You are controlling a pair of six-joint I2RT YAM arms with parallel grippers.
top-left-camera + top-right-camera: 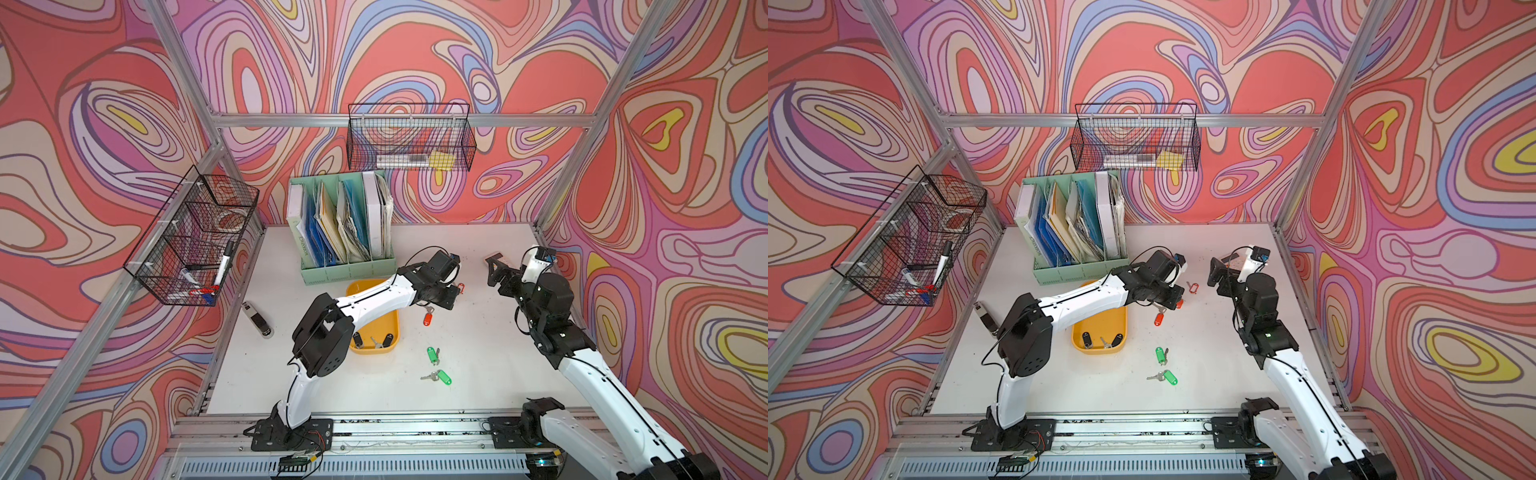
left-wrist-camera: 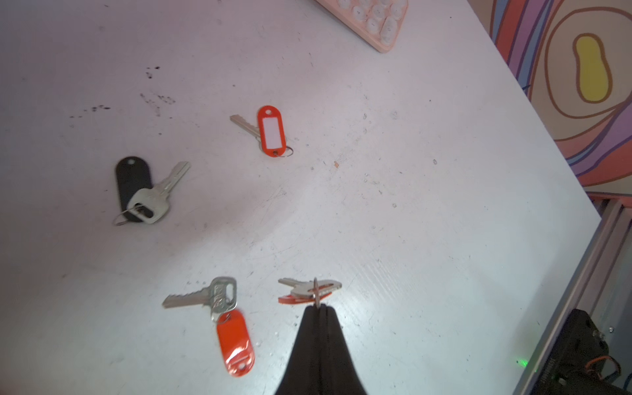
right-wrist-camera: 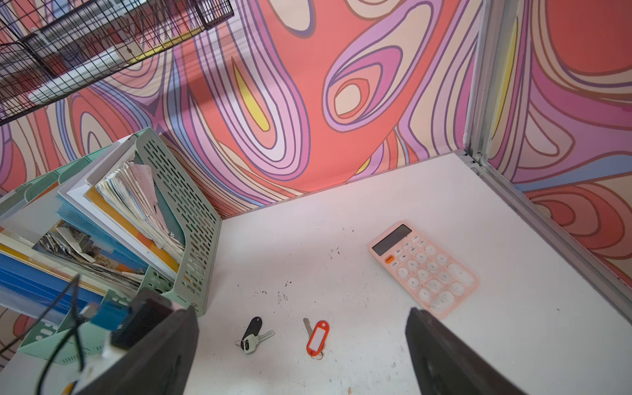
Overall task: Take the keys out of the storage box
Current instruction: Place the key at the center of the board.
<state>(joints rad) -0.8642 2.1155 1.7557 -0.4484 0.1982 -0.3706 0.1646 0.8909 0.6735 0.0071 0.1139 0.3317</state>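
The yellow storage box [image 1: 376, 350] [image 1: 1100, 350] lies partly under my left arm. Two black-tagged keys [image 1: 357, 340] rest in its near end. My left gripper [image 2: 319, 307] [image 1: 1173, 297] is shut on the ring of a red-orange-tagged key [image 2: 309, 290], just above the table to the right of the box. Loose on the table are an orange-tagged key [image 2: 236, 342] [image 1: 428, 319], a red-tagged key [image 2: 272, 131] [image 3: 318, 337], a black-tagged key [image 2: 133, 184] [image 3: 253, 328] and two green-tagged keys [image 1: 433, 355] [image 1: 444, 377]. My right gripper [image 3: 300, 316] [image 1: 494, 270] hangs open at the back right.
A mint green file organizer [image 1: 345, 224] stands behind the box. Black wire baskets [image 1: 195, 237] [image 1: 409, 137] hang on the left and back frames. A pink calculator [image 3: 424, 270] lies near the back right corner. A dark stapler-like object [image 1: 257, 320] lies at the left edge.
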